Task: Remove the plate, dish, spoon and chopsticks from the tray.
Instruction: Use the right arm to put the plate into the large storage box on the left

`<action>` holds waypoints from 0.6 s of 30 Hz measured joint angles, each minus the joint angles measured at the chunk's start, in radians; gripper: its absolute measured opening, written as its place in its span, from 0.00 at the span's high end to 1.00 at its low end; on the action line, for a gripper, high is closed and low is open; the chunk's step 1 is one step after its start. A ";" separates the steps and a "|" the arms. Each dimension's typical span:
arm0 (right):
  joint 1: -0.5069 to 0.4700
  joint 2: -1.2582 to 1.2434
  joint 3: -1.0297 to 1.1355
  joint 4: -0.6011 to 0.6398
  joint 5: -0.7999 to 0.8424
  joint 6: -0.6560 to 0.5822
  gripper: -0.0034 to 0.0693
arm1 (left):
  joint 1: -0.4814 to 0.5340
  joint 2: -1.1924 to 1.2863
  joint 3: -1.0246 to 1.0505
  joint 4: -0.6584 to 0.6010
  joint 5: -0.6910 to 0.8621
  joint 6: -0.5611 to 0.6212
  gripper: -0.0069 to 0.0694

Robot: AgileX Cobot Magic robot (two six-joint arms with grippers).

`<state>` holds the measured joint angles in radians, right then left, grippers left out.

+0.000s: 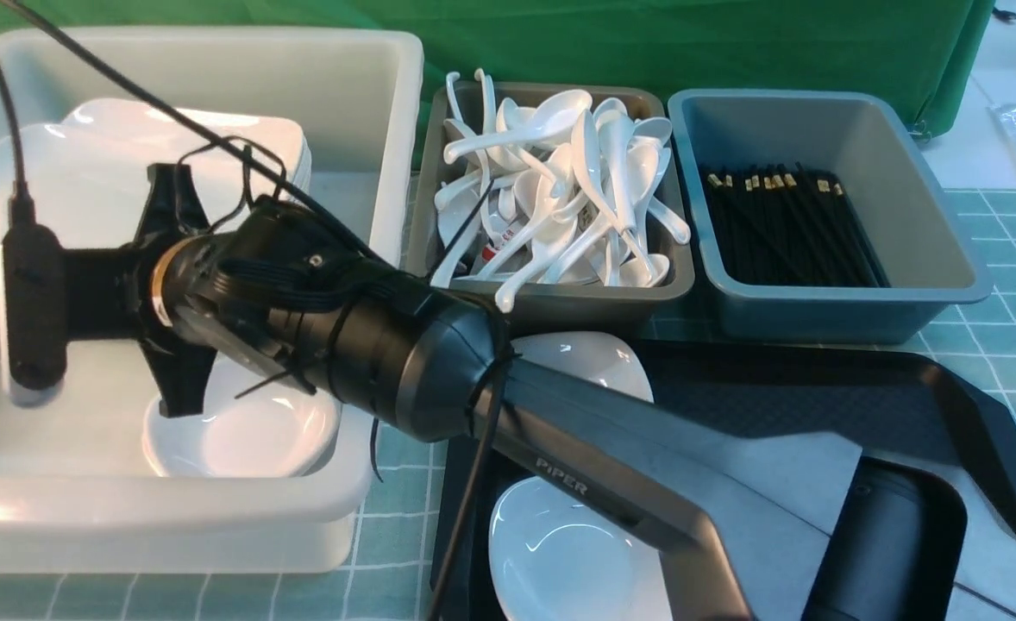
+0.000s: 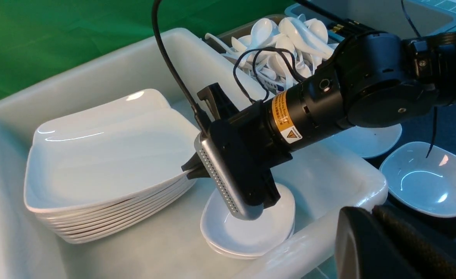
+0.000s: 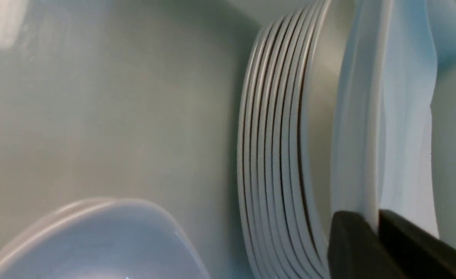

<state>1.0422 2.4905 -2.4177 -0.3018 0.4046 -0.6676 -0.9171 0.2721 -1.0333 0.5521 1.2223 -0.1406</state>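
Filling the left of the table, the white bin (image 1: 387,103) is where this step ends. The black tray (image 1: 948,388) beside it carries two small dishes (image 1: 560,552) not yet cleared. Whether a spoon or chopsticks lie there too I cannot tell, as the arm hides much of it. Inside the bin the plate (image 2: 104,155) hangs tilted over the stack of plates (image 3: 270,155), its far side seemingly resting on the stack and its near rim lifted clear, just beside the nested dishes (image 2: 247,228). The right gripper (image 3: 375,228) is clamped on that raised rim, a finger on each face. To do this well, I judge, ease the rim down until the plate lies flat and square with the stack, then let go and draw straight back without nudging the nested dishes. The left gripper (image 2: 371,221) is closed on nothing, near the bin's rim.
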 joint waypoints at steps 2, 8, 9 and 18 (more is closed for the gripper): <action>-0.008 0.000 0.000 -0.004 -0.011 0.070 0.79 | 0.000 0.000 0.000 -0.005 0.000 0.000 0.89; -0.026 0.000 -0.003 -0.009 -0.006 0.157 0.48 | 0.000 0.000 0.000 -0.028 0.000 0.000 0.89; -0.026 -0.001 -0.005 -0.009 -0.005 0.165 0.41 | 0.000 0.000 0.000 -0.032 0.000 0.000 0.89; 0.030 -0.089 -0.008 -0.014 0.274 0.188 0.34 | 0.000 0.000 0.000 -0.061 0.000 0.000 0.89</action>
<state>1.0718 2.4014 -2.4258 -0.3158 0.6790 -0.4797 -0.9171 0.2721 -1.0333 0.4908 1.2223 -0.1406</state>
